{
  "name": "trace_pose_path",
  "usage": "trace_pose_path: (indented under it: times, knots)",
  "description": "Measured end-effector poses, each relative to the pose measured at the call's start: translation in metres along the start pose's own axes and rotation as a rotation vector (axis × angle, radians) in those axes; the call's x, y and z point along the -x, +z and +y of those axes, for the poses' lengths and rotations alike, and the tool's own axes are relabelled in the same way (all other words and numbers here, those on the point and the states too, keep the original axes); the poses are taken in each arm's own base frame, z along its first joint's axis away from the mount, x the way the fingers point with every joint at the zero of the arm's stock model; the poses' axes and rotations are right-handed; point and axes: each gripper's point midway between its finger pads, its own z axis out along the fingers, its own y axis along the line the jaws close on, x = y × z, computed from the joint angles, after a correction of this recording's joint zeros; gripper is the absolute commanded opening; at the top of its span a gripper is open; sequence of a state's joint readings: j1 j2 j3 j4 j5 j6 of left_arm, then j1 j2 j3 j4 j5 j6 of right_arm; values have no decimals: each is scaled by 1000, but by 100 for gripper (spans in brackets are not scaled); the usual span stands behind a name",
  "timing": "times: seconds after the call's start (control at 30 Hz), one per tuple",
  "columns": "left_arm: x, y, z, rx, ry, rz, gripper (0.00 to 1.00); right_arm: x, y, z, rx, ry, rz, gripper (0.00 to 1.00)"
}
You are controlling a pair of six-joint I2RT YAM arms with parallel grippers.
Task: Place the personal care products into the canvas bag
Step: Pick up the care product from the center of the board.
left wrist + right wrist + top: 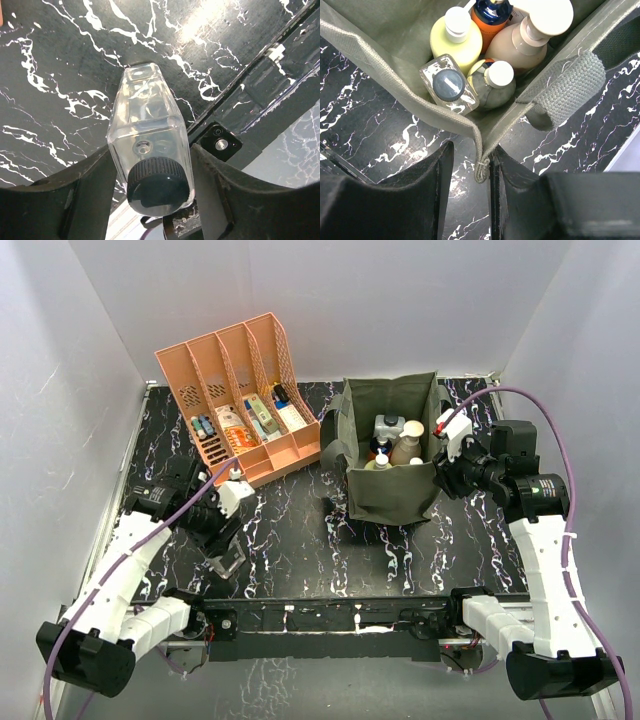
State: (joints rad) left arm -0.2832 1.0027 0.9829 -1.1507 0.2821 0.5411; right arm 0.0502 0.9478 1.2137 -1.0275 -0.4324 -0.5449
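Nearest, low in the left wrist view, the left gripper point(152, 152) straddles a clear dark-capped bottle point(147, 115) resting on the black marbled table point(60, 75), cap toward the camera. Its fingers point(75, 200) sit close against both flanks, but I cannot tell whether they press it or merely bracket it. Further up, right of centre in the top view, the right gripper point(471, 148) is pinched narrow on the corner seam of the canvas bag point(380, 30), with a strap point(565, 85) just beside. Inside stand the yellow white-capped bottle point(455, 40), orange-and-blue pump point(492, 15), tan pump point(530, 37), small clear round bottle point(492, 87) and a second clear bottle point(449, 85). Farthest, upper left, the salmon rack point(240, 370) holds small boxes
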Motion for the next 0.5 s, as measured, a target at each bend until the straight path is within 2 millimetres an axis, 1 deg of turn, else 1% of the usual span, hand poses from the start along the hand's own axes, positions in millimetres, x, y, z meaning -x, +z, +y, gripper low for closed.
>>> trace_pose_path:
  times: [0.17,0.23,0.27,0.33,0.47,0.5]
  knots:
    - [4,-1,0,-1,23,-30,35,0,-2,1,-2,-5,-4,37]
    - [5,-1,0,-5,25,-35,26,1,-2,1,-3,-6,-6,38]
    - [5,-2,0,-6,25,-37,19,1,-2,1,-3,-7,-7,38]
    - [5,-2,-1,-12,28,-43,0,1,-3,1,-2,-7,-9,40]
    - [5,-5,-2,-20,32,-48,0,2,-3,2,5,-8,-13,46]
    - [7,-8,-2,-21,32,-54,0,2,-3,3,8,-9,-13,50]
